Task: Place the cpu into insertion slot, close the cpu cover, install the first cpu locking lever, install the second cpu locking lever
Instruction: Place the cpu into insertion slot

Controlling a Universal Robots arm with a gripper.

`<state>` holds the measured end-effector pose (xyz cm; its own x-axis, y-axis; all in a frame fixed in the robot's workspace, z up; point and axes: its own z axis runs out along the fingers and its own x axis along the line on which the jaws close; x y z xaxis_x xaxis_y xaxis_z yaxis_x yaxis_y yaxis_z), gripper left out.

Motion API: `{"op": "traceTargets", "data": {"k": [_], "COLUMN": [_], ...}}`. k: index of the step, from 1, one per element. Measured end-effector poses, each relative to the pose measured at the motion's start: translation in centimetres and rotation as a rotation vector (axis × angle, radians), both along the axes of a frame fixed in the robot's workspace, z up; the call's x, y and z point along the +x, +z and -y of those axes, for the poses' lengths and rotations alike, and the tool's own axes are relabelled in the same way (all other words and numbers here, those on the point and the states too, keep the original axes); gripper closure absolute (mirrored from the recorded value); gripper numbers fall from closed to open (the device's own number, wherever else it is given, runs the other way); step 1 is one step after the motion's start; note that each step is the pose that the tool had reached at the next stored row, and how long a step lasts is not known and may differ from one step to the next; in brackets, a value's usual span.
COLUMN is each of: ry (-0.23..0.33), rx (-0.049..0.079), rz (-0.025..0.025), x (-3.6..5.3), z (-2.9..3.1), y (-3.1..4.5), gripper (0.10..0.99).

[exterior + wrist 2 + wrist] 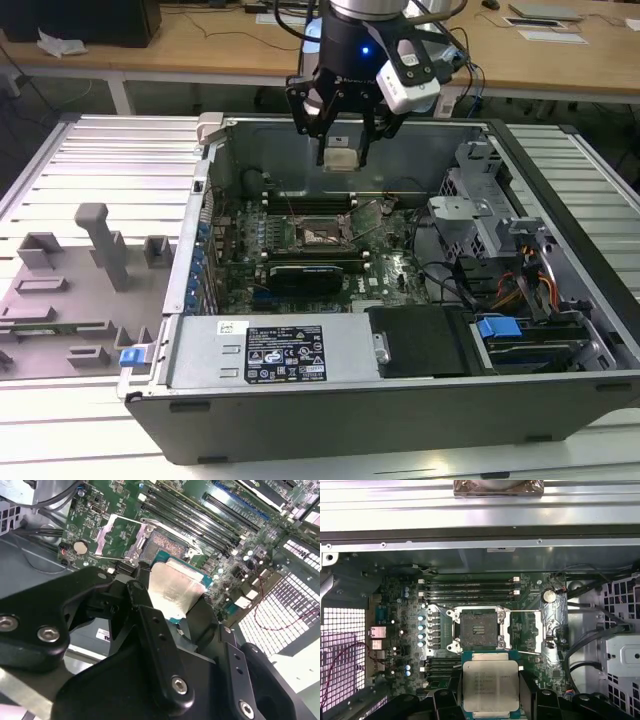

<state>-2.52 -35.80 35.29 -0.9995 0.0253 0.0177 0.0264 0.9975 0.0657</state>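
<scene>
The jaws grip the cpu (490, 685) by 2 edges, high over the motherboard (400, 630) near its open socket (477, 629).

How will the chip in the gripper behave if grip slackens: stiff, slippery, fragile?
The chip looks thin and flat, so probably stiff and light. Its smooth metal top, held edge-only by the gripper, could slip. The socket below lies open; a drop might damage both.

The arm (347, 40) points straight down, its claw (341, 160) clamped on the cpu (340, 153).
</scene>
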Motion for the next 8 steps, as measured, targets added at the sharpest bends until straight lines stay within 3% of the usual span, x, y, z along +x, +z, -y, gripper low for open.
{"op": "traceTargets", "data": {"k": [8], "ry": [0.000], "rx": [-0.016], "rz": [0.0011], "x": [-0.15], "z": [-0.70], "y": [-1.70], "gripper": [0.545]}}
